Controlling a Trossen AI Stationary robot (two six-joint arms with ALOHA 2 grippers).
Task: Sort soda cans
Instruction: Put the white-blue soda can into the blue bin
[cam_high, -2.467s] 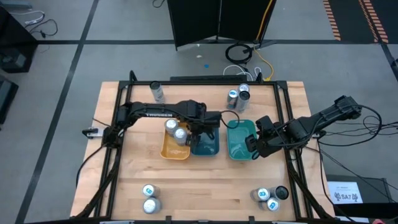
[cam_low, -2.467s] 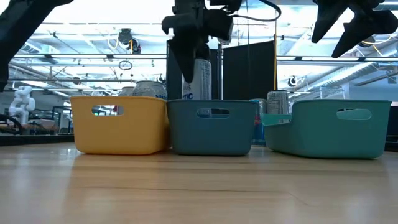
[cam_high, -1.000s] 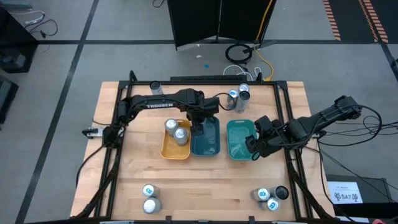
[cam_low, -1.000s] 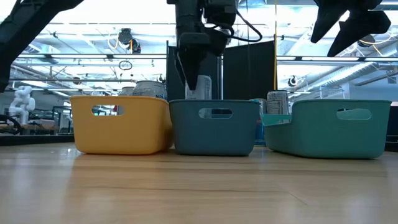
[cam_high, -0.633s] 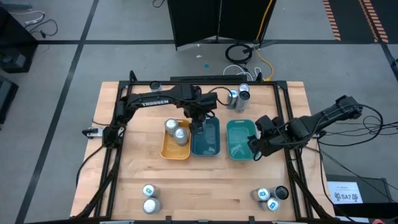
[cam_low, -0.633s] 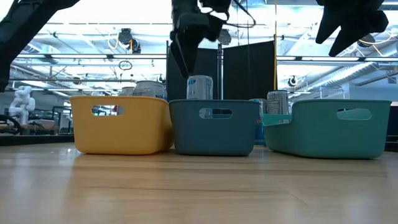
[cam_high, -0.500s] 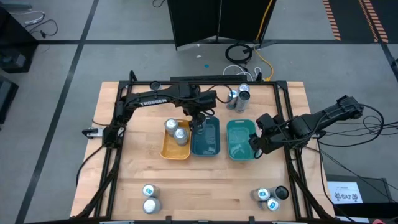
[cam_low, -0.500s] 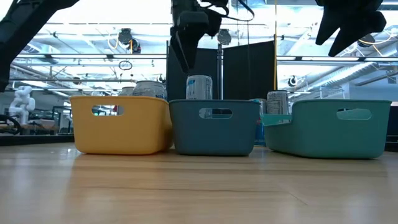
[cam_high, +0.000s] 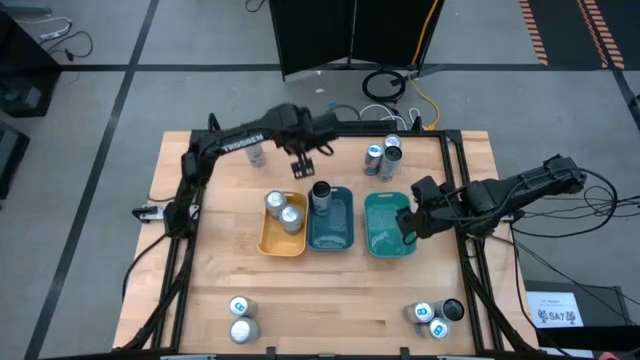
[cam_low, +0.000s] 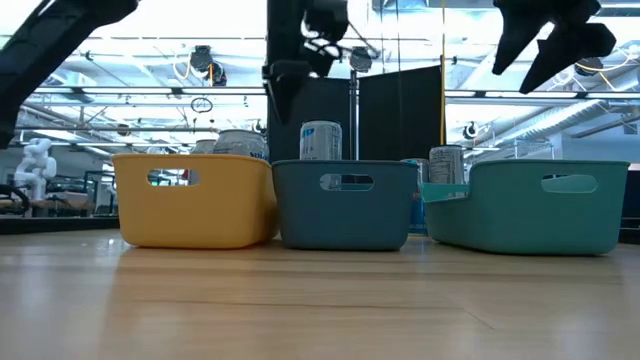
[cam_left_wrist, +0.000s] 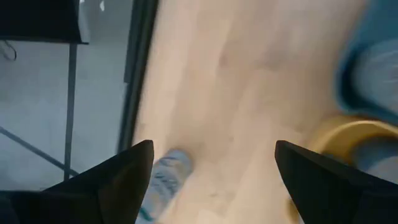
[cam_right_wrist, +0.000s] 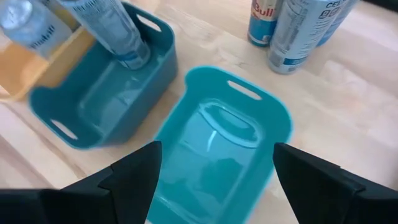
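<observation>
My left gripper (cam_high: 302, 166) is open and empty. It hangs above bare table just beyond the yellow tray (cam_high: 267, 240) and the dark blue tray (cam_high: 340, 238). A lone silver can (cam_high: 255, 150) stands beside it at the far left and also shows in the left wrist view (cam_left_wrist: 165, 180). One blue-marked can (cam_high: 320, 192) stands upright in the dark blue tray, its top above the rim (cam_low: 321, 140). Two silver cans (cam_high: 283, 209) stand in the yellow tray. My right gripper (cam_high: 405, 227) is open above the teal tray (cam_right_wrist: 186, 118), which has no can in it.
Three cans (cam_high: 383, 153) stand on the table beyond the teal tray. Two more (cam_high: 240, 318) stand near the near-left corner, and three (cam_high: 437, 317), one of them dark, near the near-right corner. The three trays sit side by side mid-table.
My left gripper has let go of the can in the dark blue tray, risen, and moved toward the table's far-left side, to beside the lone can there. The can now stands alone, upright in that tray. My right gripper has stayed over the teal tray.
</observation>
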